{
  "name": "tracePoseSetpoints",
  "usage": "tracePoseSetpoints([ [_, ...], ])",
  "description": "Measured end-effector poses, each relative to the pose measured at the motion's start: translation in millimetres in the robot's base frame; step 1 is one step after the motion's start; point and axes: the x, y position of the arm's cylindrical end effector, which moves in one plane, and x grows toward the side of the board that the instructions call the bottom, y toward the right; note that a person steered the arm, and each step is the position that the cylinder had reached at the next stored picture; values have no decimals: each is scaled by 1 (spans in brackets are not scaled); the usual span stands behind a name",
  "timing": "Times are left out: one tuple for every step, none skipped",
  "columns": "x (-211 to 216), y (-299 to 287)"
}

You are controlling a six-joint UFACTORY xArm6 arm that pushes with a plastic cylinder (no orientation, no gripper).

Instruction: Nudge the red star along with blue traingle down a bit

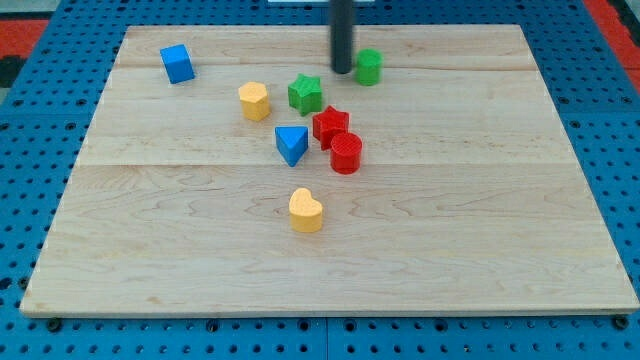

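Well up near view's top, my tip (342, 71): straight dark matte rod, no jaws or hand to open or shut, holding nothing; ends just left of green cylinder (369, 67), above-right of green star (306, 94), w/ small gap to both.

Red star (330, 125) sits approx board centre, slightly toward top; smooth plastic look, pointed lobes. Blue triangle (291, 144) just below-left of it, wedge-shaped, very close, contact unclear. Red cylinder (346, 153) right below red star, touching or nearly so. Green star just above-left of red star, near.

Count: 8 blocks total.
- Red x2: star, cylinder.
- Green x2: star, cylinder.
- Blue x2: triangle, plus blue cube (177, 63) far off toward top-left, well apart from rest.
- Yellow x2: yellow block (254, 101) left of green star, hexagonal, straight-sided; yellow heart (306, 210) below cluster, alone.

All blocks glossy, solid colour, chunky.

Wooden board (480, 220): pale, visible grain, several planks joined lengthwise. Blue pegboard (620, 150) w/ regular holes around it.
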Motion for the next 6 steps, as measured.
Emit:
tracePoseSetpoints([
  [-14, 17],
  [7, 1],
  [51, -5],
  [101, -18],
  [91, -68],
  [76, -90],
])
